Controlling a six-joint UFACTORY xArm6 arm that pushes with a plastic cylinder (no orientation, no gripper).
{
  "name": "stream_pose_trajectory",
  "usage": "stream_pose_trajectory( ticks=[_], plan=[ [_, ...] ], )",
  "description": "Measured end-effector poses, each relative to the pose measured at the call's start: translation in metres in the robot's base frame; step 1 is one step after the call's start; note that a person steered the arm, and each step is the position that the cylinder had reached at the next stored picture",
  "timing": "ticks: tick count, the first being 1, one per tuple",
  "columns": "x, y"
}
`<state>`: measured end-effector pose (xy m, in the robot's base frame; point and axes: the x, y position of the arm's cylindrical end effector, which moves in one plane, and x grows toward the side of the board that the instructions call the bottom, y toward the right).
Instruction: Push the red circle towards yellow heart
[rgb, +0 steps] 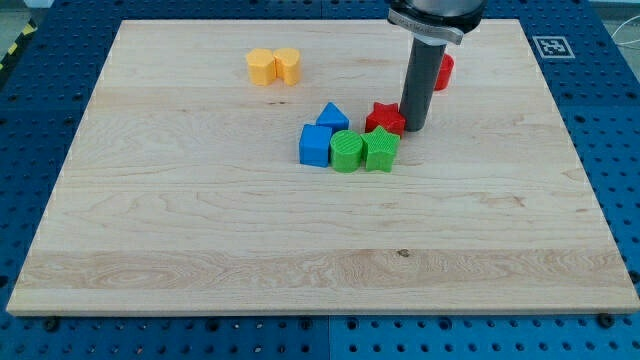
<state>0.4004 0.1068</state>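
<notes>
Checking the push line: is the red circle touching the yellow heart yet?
No. The red circle sits far to the view's right of the yellow heart, behind the rod.

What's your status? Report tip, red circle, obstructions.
My tip down beside red star. Red circle behind rod, partly hidden. Yellow heart far to view's left; path looks clear.
</notes>
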Motion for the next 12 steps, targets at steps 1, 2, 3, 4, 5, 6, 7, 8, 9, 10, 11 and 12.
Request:
stream_pose_trajectory(
  ticks=[1,2,3,4,5,6,7,8,9,10,11,12],
  plan=[
    [-0.014,0.037],
    [-0.045,0.054],
    [-0.093,0.054],
    [-0.115,0.055],
    [-0.128,0.108],
    [-0.165,0.112],
    [-0.171,0.08],
    [-0.152,0.055],
    [-0.126,0.029],
    [-0.097,0.003],
    [-0.118,-0.012],
    [-0.129,-0.046]
  ],
)
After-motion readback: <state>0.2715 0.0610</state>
